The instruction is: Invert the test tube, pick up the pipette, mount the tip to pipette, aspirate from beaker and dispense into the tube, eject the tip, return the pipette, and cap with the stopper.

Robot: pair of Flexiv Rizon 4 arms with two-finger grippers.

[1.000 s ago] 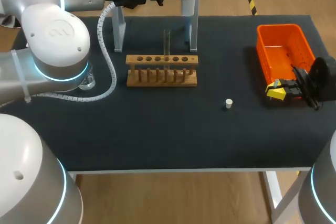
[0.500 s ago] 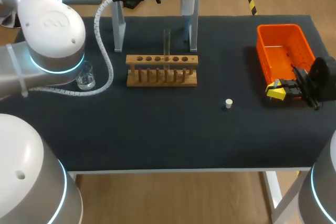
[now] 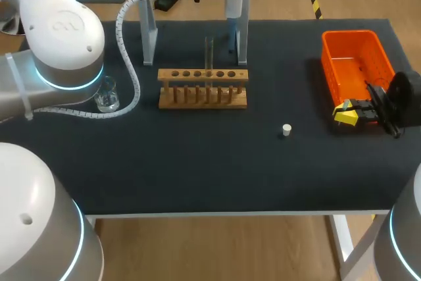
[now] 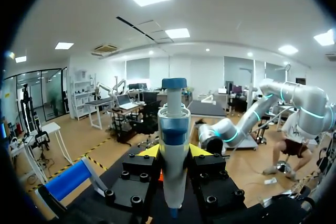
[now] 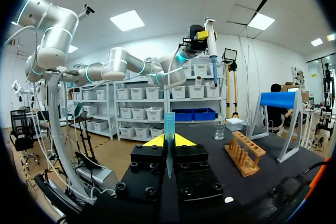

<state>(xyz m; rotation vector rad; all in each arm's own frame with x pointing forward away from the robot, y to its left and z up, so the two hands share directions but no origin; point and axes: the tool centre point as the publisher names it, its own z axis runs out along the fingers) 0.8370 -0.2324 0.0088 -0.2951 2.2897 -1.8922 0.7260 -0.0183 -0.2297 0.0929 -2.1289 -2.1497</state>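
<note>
Left claw (image 4: pixel 174 155) clamped on the pipette (image 4: pixel 174 121), high above the surface (image 3: pixel 197 169).
Right claw (image 5: pixel 168 141) clamped on an upright tip (image 5: pixel 168 121); wooden rack (image 5: pixel 244 153) ahead of it.

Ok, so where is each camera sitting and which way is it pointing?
Head: above and behind, looking down on the table; left arm and right gripper show.
Left wrist: on the raised left arm, facing the room; left gripper shut on the pipette.
Right wrist: low beside the orange basket, looking across the table; right gripper holds a pipette tip.
Shared: head and right wrist both show rack, beaker, stopper.
</note>
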